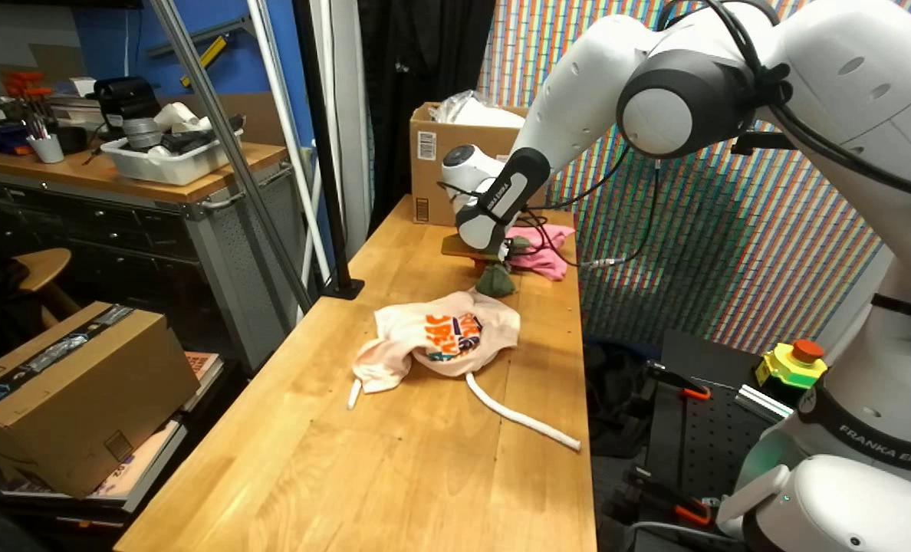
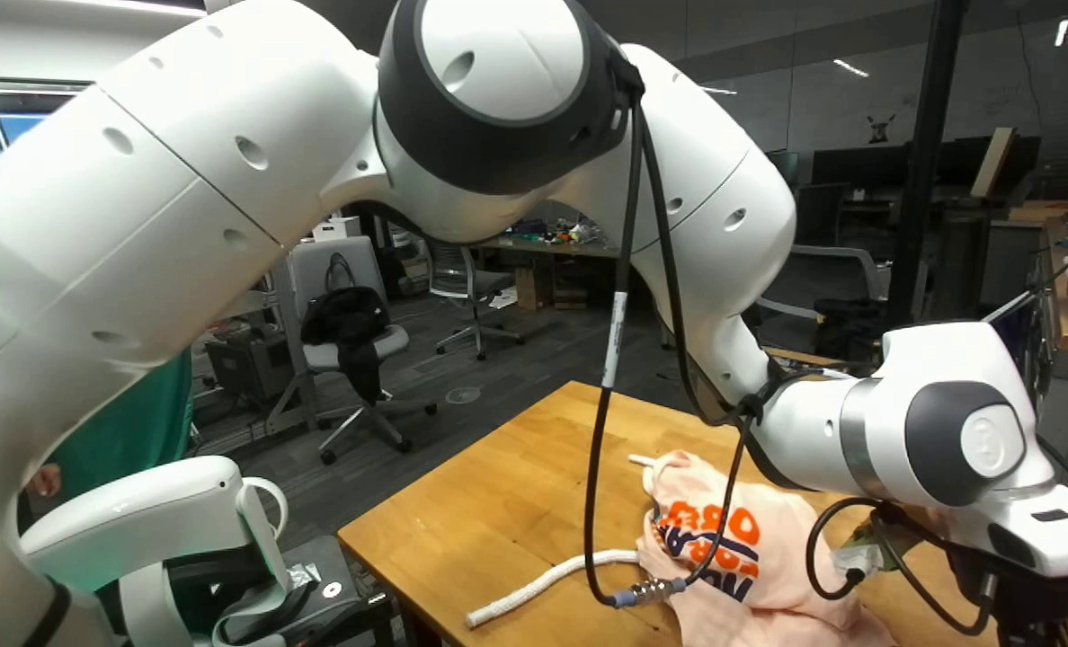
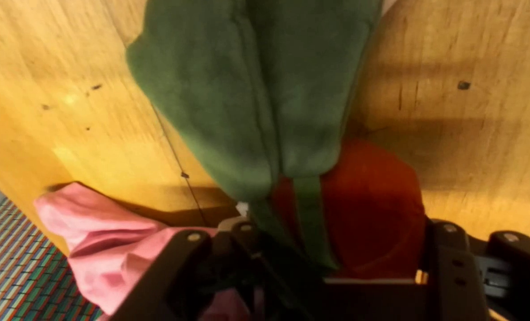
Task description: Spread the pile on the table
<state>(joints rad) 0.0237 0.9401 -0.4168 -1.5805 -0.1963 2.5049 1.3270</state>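
Standing behind the gripper (image 3: 343, 227) in an exterior view, a cardboard box (image 1: 429, 180) holds crinkled plastic (image 1: 463, 106); black cables (image 2: 810, 555) loop beside the gripper. The pile (image 1: 478, 310) lies under and near it on the plank table (image 1: 394, 475): matte green cloth (image 3: 211, 102) and red cloth (image 3: 372, 200) between the parted jaws, contact unclear; crumpled pink cloth (image 3: 109, 249) alongside; farther off, orange-printed cream cloth (image 1: 413, 337) and a ropy white cord (image 1: 515, 417).

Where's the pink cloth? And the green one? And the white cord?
Pink cloth (image 3: 113, 249), wrist view: on its crumpled middle.
Green cloth (image 3: 222, 102), wrist view: on its broad part beside the seam.
White cord (image 1: 532, 425), an exterior view: on its longer visible part.
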